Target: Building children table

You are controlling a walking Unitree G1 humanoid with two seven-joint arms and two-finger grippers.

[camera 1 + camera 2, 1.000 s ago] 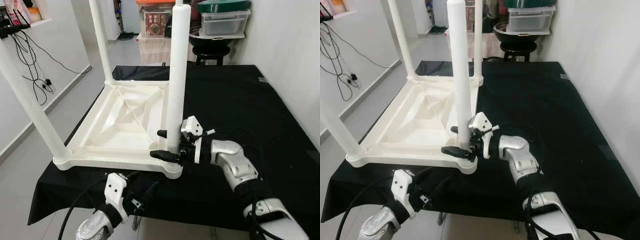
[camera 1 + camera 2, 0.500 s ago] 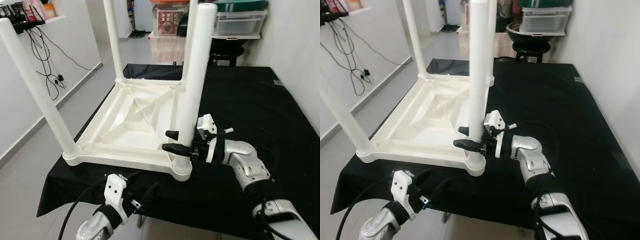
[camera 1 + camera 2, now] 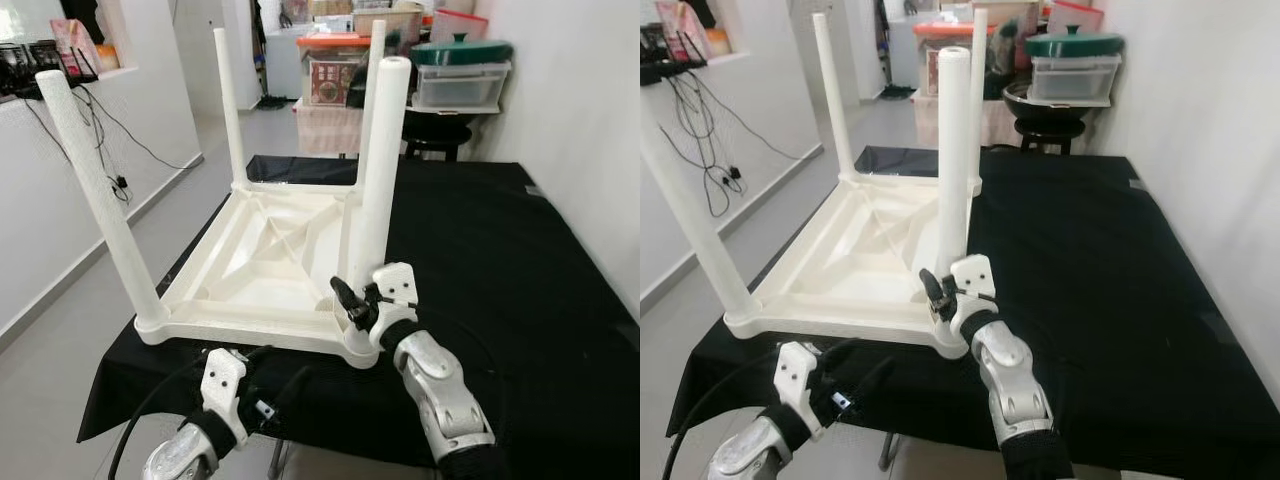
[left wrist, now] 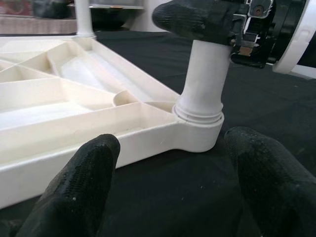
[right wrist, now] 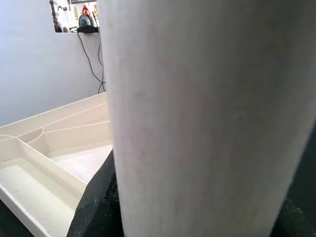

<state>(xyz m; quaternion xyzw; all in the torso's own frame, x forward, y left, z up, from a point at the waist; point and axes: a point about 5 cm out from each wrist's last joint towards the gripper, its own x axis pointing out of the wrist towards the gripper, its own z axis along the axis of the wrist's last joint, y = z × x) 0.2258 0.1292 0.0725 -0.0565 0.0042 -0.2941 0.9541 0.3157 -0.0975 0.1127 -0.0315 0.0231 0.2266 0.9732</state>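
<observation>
Compared with a second ago, the right gripper [image 3: 352, 303] now reaches the near-right table leg [image 3: 378, 180] from below, along the near side, its forearm pointing away from the robot rather than coming in from the right; the head camera has also lifted, so all four leg tops show. That leg stands upright, long axis vertical, seated in the corner socket [image 4: 199, 132] of the upturned white children's table [image 3: 255, 270], which lies top-down on the black cloth [image 3: 480, 250] toward its left half. The right gripper's black fingers [image 4: 195, 19] sit low on the leg just above the socket collar, and in the right wrist view the leg is right up against the camera with a finger beside it, so the jaws appear pinched on the leg. The left gripper [image 4: 168, 190] hovers off the near edge of the cloth, jaws spread wide and apart from everything, aimed at that same corner. The right arm is the nearer, and any further seating would be done by twisting the leg about its axis. Beyond the far end stand stacked storage boxes [image 3: 455, 75], and cables [image 3: 95, 130] hang on the left wall.
</observation>
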